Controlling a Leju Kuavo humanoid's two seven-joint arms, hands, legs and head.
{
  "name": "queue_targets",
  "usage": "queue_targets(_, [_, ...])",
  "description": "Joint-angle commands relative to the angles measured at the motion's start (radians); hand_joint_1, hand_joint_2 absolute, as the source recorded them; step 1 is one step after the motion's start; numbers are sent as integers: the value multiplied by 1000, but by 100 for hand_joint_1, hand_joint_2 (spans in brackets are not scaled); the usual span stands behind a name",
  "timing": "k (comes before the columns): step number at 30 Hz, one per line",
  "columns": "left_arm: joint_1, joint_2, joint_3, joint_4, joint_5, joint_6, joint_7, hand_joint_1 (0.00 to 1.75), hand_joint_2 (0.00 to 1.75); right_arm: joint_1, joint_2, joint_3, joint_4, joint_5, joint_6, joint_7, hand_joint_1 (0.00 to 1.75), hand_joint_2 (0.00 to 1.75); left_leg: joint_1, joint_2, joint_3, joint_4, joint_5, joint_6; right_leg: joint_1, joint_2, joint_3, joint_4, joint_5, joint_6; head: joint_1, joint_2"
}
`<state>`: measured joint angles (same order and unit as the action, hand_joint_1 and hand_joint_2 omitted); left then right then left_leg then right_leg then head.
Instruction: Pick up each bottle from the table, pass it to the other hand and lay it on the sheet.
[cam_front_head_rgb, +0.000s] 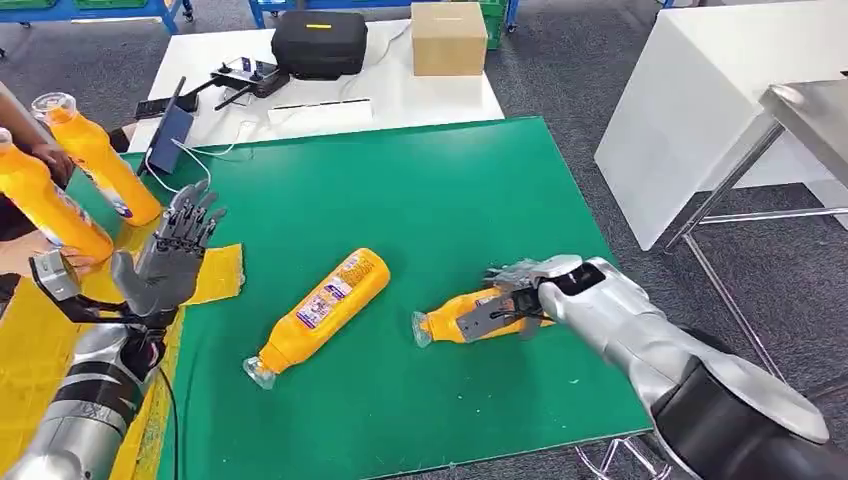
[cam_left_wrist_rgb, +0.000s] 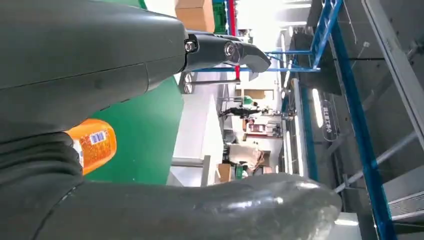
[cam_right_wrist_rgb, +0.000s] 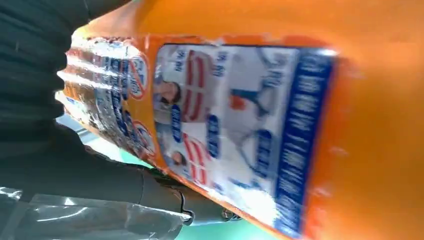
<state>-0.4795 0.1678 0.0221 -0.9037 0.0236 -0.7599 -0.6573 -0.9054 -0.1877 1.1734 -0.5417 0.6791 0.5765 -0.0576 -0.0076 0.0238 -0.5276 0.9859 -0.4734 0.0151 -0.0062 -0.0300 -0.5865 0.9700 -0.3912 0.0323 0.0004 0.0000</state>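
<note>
On the green mat (cam_front_head_rgb: 450, 180), our right hand (cam_front_head_rgb: 515, 300) closes around a lying bottle (cam_front_head_rgb: 450, 322) (cap toward 9 o'clock); the left hand (cam_front_head_rgb: 170, 260) waits open, empty.

Bright even light; right wrist view blurred.

Orange bottles (cam_front_head_rgb: 322, 308) with blue, white and red labels lie on the green worktop (cam_front_head_rgb: 440, 210), beside a yellow sheet (cam_front_head_rgb: 30, 345), with a black case (cam_front_head_rgb: 318, 42) behind
</note>
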Motion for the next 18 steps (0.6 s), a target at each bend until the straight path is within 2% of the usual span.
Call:
queue_targets(1, [-6, -3, 20, 25, 5, -7, -1, 0, 0, 17, -50, 26, -8, -6, 6, 22, 0, 175, 2, -3, 0, 0, 0, -1, 2, 1, 0, -1, 0, 0, 0, 0])
queue_targets(10, [-6, -3, 20, 25, 5, -7, -1, 0, 0, 17, -50, 26, -8, -6, 6, 22, 0, 175, 3, -4, -1, 0, 0, -2, 3, 2, 0, -2, 0, -1, 0, 0])
queue_targets(16, [-6, -6, 22, 34, 8, -12, -2, 0, 0, 45, -111, 80, -64, 17, 34, -6, 0, 175, 1, -4, 0, 0, 0, -1, 1, -1, 1, -1, 0, 0, 0, 0])
queue_targets(17, [-14, -9, 17, 41, 7, -14, 2, 0, 0, 52, -120, 84, -70, 10, 43, -16, 175, 175, 3, -7, 0, 0, 0, -2, 3, -1, 2, -3, 0, -1, 0, 0])
queue_targets(18, [-22, -12, 12, 50, 5, -12, 1, 0, 0, 63, -125, 91, -72, 13, 39, -16, 175, 175, 2, -5, 0, 0, 0, -1, 2, -2, 1, -1, 0, 0, 0, 0])
